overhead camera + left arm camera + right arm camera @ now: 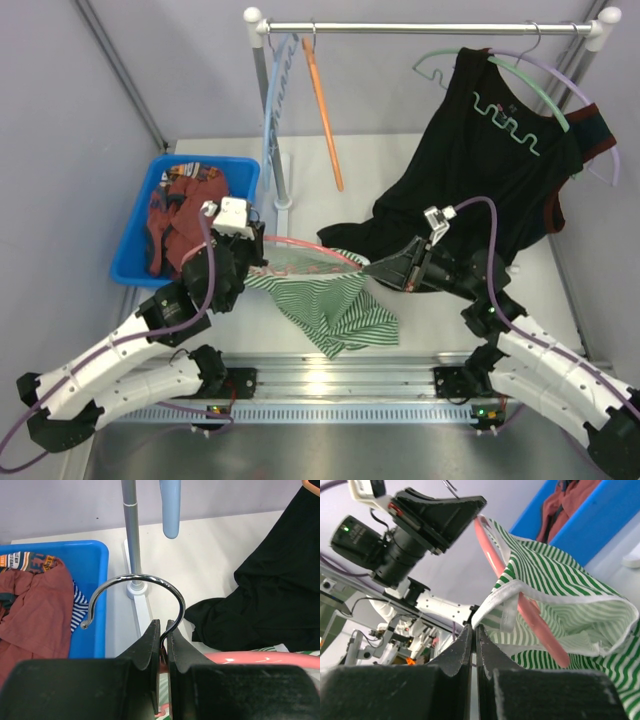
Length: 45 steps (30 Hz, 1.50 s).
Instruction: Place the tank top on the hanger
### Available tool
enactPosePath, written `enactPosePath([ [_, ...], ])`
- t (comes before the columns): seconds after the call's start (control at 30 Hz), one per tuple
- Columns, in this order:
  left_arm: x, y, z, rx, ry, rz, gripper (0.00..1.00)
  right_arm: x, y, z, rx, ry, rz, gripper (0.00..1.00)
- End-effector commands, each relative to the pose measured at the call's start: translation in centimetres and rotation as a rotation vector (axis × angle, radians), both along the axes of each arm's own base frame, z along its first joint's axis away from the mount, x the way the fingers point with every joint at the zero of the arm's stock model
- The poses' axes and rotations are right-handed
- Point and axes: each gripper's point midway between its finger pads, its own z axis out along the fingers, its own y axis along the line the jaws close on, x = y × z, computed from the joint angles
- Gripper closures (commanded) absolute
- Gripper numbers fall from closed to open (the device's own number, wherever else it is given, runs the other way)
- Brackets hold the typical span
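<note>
The green and white striped tank top (pixel 335 300) hangs between both arms above the table, draped over the pink hanger (pixel 310 246). My left gripper (pixel 245 262) is shut on the hanger's neck, just below the metal hook (pixel 135 587); the pink arm (pixel 260 659) runs off to the right. My right gripper (pixel 378 268) is shut on the tank top's white trim (pixel 492 605). In the right wrist view the pink hanger (pixel 530 617) passes inside the striped tank top (pixel 560 587).
A blue bin (pixel 145 225) with red patterned cloth (pixel 175 215) stands at the left. A rack (pixel 430 28) at the back carries a light blue hanger (pixel 275 95), an orange hanger (pixel 325 105) and a black garment (pixel 480 170) spilling onto the table behind my right arm.
</note>
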Motion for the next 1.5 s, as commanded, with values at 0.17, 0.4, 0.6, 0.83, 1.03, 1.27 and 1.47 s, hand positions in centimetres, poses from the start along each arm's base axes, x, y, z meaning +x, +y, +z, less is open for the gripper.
enactPosePath([
  [0.17, 0.6, -0.5, 0.3, -0.03, -0.015, 0.019, 1.0, -1.0, 0.7, 5.9, 0.162, -0.1, 0.067, 1.0],
  [0.4, 0.5, -1.2, 1.1, -0.062, -0.025, -0.012, 1.0, -2.3, 4.1, 4.8, 0.154, -0.065, 0.146, 1.0],
  [0.6, -0.2, -1.0, 1.7, -0.067, -0.027, -0.046, 1.0, 1.0, 2.3, 0.9, 0.034, -0.003, -0.037, 1.0],
  [0.83, -0.9, -1.2, 2.3, -0.085, -0.029, -0.09, 1.0, 3.6, -1.2, -1.7, -0.175, 0.018, -0.232, 0.99],
  [1.03, -1.0, -1.3, 2.5, -0.087, -0.031, -0.099, 1.0, 4.1, -2.6, -4.7, -0.292, 0.088, -0.305, 0.92],
  [1.27, -1.0, -1.3, 2.7, -0.083, -0.037, -0.103, 1.0, 4.2, -4.0, -6.6, -0.403, 0.104, -0.348, 0.82],
  [1.47, -0.9, -1.5, 2.4, -0.079, -0.029, -0.104, 1.0, 4.1, -4.1, -4.8, -0.413, 0.062, -0.348, 0.75],
])
